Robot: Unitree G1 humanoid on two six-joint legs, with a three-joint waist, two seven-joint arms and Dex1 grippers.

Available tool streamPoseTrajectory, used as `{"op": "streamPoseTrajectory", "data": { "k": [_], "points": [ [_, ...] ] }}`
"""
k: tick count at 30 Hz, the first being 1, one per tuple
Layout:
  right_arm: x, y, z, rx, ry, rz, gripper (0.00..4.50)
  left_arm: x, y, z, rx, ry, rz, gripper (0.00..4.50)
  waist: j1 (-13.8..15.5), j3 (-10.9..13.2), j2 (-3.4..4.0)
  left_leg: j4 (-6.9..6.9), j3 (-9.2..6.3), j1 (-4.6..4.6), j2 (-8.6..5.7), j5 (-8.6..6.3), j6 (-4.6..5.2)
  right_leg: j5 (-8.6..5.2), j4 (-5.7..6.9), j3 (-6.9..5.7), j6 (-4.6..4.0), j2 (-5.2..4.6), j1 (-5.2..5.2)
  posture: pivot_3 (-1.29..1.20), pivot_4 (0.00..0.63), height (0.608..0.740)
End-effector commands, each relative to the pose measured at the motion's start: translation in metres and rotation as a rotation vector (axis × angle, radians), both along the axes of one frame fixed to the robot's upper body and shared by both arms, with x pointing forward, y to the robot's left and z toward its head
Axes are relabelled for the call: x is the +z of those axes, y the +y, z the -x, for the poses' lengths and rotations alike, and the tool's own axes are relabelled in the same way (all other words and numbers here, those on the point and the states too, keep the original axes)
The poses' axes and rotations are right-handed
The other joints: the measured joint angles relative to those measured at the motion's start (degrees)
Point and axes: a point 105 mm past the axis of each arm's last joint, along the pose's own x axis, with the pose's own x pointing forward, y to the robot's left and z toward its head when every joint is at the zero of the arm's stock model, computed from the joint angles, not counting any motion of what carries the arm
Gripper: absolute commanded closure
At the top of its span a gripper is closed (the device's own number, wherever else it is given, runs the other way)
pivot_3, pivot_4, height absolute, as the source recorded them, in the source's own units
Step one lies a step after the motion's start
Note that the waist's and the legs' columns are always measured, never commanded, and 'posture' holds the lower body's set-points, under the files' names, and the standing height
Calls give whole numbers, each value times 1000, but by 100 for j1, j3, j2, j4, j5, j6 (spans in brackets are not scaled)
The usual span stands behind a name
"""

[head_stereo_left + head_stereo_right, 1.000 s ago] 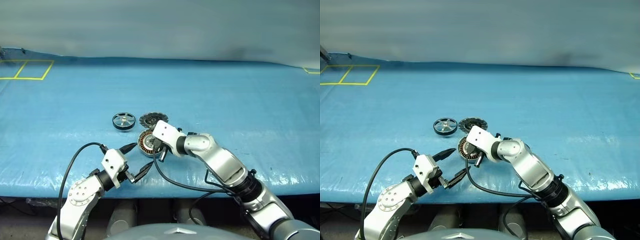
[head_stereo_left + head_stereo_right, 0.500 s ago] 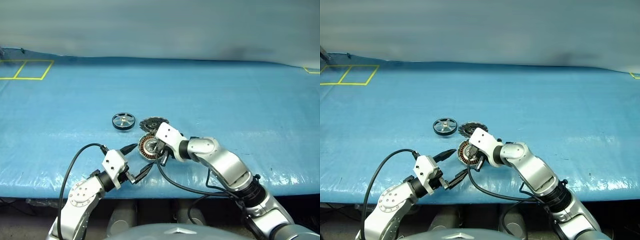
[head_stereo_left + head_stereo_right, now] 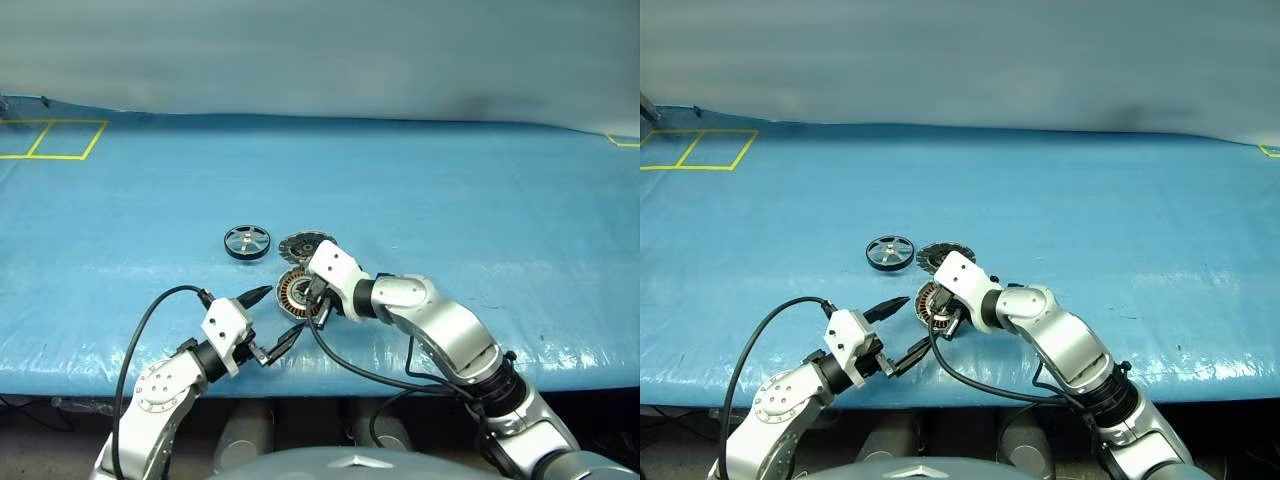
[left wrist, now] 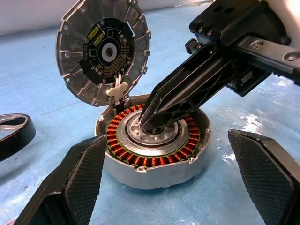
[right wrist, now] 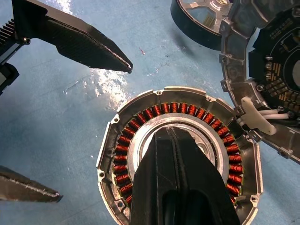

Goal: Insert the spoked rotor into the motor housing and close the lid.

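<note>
silver housing point(image 4: 154, 159), copper windings point(image 4: 123, 152), blue table point(image 3: 480, 200)

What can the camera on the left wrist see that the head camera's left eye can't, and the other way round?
Left wrist only: the lid's ribbed inner face with its dark centre, and the right tool's shut tip at the housing's hub.

Left eye only: the whole blue table, its yellow floor-style markings, and the complete rotor lying apart.

Both: the open housing with copper windings, lid raised, and the left tool open beside it.
</note>
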Motion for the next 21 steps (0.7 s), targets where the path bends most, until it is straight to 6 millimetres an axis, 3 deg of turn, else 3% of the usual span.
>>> {"op": "streamPoseTrajectory", "data": {
  "k": [1, 14, 21],
  "points": [
    [18, 4, -1, 17, -74, -35, 4493, 11, 7, -2, 29, -50, 6, 0, -1, 0, 0, 0, 0, 0, 0, 0, 0, 0, 0, 0, 0, 0, 0, 0, 150, 740],
    [5, -12, -12, -63, -62, 13, 4493, 3, 20, 2, 74, -62, -1, 0, 4, 1, -1, 0, 1, -1, -1, 0, 0, 0, -1, 1, 0, -1, -1, 0, 150, 740],
    [14, -20, -9, -88, -75, -11, 4493, 8, 25, -2, 84, -85, 3, 0, 8, 1, -1, 0, 1, -3, 0, 0, 0, 0, -1, 0, 0, -1, -3, 0, 150, 740]
  ]
}}
